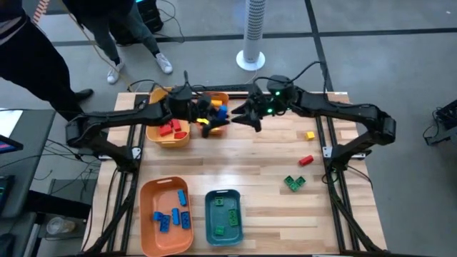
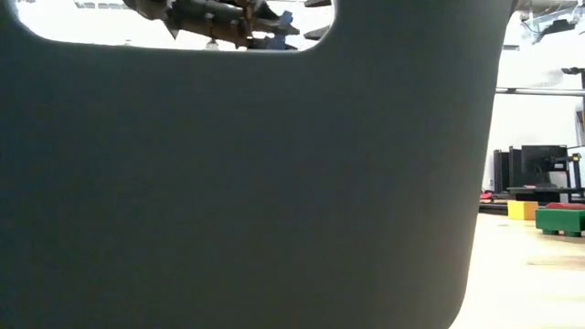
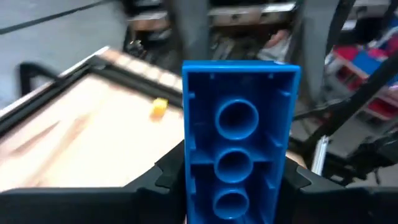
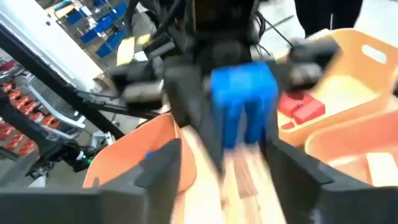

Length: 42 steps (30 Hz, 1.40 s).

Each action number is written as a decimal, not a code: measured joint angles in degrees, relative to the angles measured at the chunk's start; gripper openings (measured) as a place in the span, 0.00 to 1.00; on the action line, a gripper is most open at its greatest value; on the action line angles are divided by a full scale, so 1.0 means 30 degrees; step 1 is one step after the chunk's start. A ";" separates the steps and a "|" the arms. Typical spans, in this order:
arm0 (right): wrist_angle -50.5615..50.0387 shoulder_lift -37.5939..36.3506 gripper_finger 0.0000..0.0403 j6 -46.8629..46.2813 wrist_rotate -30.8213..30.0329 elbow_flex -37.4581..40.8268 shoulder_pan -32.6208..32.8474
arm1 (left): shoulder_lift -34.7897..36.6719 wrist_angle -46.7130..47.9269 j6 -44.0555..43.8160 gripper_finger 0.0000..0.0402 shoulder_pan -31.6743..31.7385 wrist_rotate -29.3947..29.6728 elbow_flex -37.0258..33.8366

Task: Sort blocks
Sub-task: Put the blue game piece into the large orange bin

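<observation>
Overhead, both arms reach inward and meet above the table's (image 1: 235, 153) far middle. Left end effector (image 1: 214, 118) is clamped on a blue block (image 3: 235, 137), held aloft beside the orange bin (image 1: 168, 135). Right end effector (image 1: 246, 118) faces it, fingers spread, grasping nothing.

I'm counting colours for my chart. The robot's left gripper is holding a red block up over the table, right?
Not quite. The block held up by the left gripper is blue, not red. The left wrist view shows its blue hollow underside between the dark fingers, and the high view shows blue there too, above the table.
</observation>
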<state>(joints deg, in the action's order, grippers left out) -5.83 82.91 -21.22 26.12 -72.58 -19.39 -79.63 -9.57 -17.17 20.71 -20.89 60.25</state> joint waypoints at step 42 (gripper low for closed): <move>-1.3263 -0.2002 0.75 0.6539 -0.4106 0.0007 -0.2283 | -0.0826 2.1087 -2.2681 0.66 -2.0085 0.2659 -0.0146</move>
<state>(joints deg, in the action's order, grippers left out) -45.61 76.90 -1.61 13.80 -72.55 -26.24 -82.11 53.69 -85.21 -39.55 -12.91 59.81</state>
